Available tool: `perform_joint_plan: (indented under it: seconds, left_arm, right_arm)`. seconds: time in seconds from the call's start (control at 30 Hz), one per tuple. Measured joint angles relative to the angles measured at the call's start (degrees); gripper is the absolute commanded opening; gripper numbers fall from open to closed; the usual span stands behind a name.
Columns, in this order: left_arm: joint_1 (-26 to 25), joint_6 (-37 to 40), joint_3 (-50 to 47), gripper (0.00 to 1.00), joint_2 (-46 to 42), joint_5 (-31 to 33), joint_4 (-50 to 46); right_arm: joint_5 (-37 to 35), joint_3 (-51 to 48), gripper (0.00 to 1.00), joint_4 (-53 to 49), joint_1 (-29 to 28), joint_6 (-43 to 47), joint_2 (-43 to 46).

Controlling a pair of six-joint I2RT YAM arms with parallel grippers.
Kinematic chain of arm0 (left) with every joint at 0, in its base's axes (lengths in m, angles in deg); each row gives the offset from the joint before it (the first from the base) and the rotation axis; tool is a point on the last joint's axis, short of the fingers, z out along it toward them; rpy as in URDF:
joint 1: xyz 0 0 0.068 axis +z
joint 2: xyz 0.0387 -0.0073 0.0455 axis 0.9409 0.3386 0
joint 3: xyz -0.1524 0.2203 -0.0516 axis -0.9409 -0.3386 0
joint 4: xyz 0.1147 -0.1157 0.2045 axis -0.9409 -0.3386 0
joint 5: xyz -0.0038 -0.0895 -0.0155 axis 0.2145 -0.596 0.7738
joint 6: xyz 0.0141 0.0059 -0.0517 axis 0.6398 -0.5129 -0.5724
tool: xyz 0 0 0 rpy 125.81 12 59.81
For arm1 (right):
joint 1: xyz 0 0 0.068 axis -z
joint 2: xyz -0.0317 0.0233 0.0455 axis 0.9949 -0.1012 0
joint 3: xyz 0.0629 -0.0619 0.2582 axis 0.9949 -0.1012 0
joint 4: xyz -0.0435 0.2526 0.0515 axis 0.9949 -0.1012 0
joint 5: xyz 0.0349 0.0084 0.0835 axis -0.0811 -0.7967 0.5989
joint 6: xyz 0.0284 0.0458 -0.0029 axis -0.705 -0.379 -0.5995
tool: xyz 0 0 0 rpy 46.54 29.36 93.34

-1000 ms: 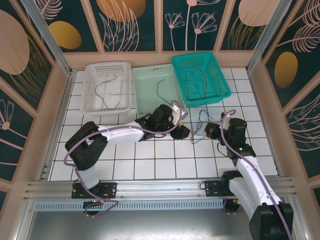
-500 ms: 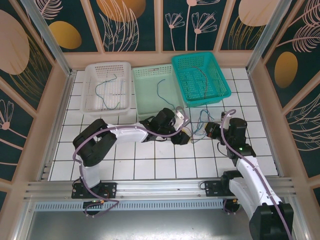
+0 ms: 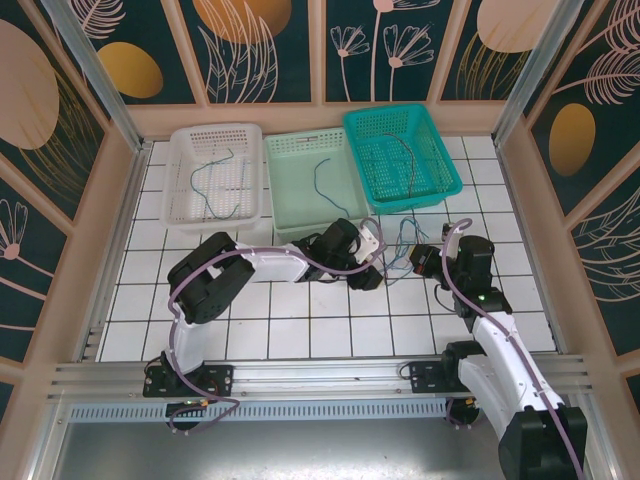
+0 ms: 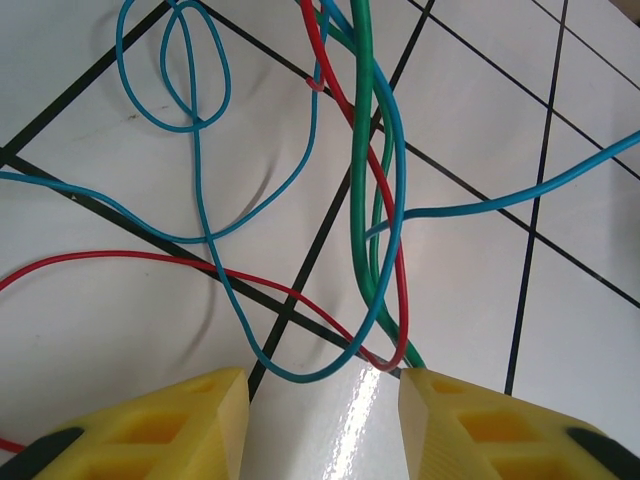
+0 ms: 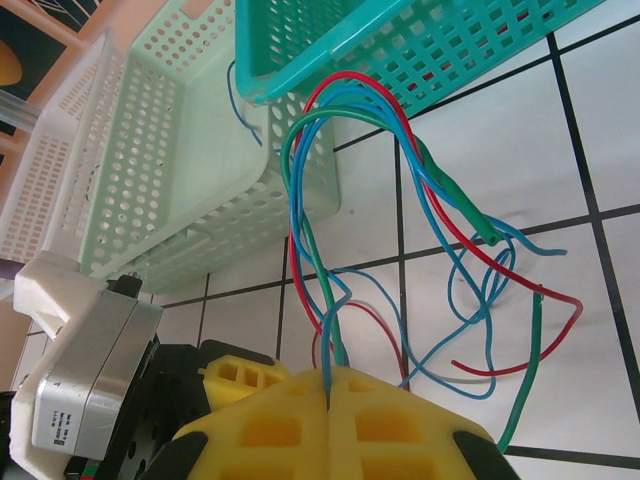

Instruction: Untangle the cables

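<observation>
A tangle of thin blue, red and green cables (image 3: 402,243) lies on the white tiles in front of the teal basket. My right gripper (image 5: 328,378) is shut on a blue and a green strand that rise from it towards the tangle (image 5: 420,190). My left gripper (image 4: 322,400) is open and low over the tiles. A blue loop (image 4: 300,372) and a red strand (image 4: 395,350) lie just ahead of its yellow fingertips (image 4: 215,400), with nothing between them. In the top view the left gripper (image 3: 372,272) sits just left of the tangle and the right gripper (image 3: 413,262) just right of it.
Three baskets stand at the back: white (image 3: 180,140) with a blue-green cable, pale green (image 3: 290,150) with a blue cable, teal (image 3: 440,130) with a dark cable. The left gripper's yellow finger (image 5: 235,375) sits close beside the right one. Wooden walls frame the table.
My left arm has lowered its gripper at the left side of the tangle. The right arm and its held strands have stayed put.
</observation>
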Motion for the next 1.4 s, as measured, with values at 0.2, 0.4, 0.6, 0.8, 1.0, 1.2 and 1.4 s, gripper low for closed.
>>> perform_joint_plan:
  seconds: [0.2, 0.4, 0.6, 0.8, 1.0, 1.2, 1.4]
  left_arm:
    - [0.00, 0.79, 0.00, 0.11, 0.00, -0.74, 1.57]
    - [0.00, -0.15, 0.04, 0.00, 0.00, -2.40, 4.81]
    - [0.00, -2.05, -0.20, 0.00, 0.00, -3.69, 8.46]
    - [0.00, -4.28, -0.44, 0.00, -0.04, -3.63, 9.51]
    - [0.00, -6.56, -0.35, 0.00, -0.68, -1.20, 8.79]
    - [0.02, -8.13, 2.75, 0.00, -0.81, 0.46, 5.14]
    - [0.52, -9.25, 3.58, 0.00, -0.92, 0.37, 2.64]
  right_arm:
    - [0.22, 0.00, 0.00, 0.00, 0.00, -0.02, 0.00]
    - [0.13, 0.00, 0.09, 0.00, 0.00, -0.02, -0.07]
    - [-2.32, 1.18, 0.67, -1.11, 0.00, 0.68, -2.43]
    - [-7.39, 4.07, 0.77, -5.35, 0.00, 2.12, -4.07]
    - [-7.43, 4.42, 0.58, -6.32, -2.69, 2.34, -4.02]
    - [-6.23, 4.31, 0.58, -6.23, -12.61, 2.51, -3.98]
    - [-6.25, 1.27, 0.56, -4.02, -14.82, 2.32, -3.93]
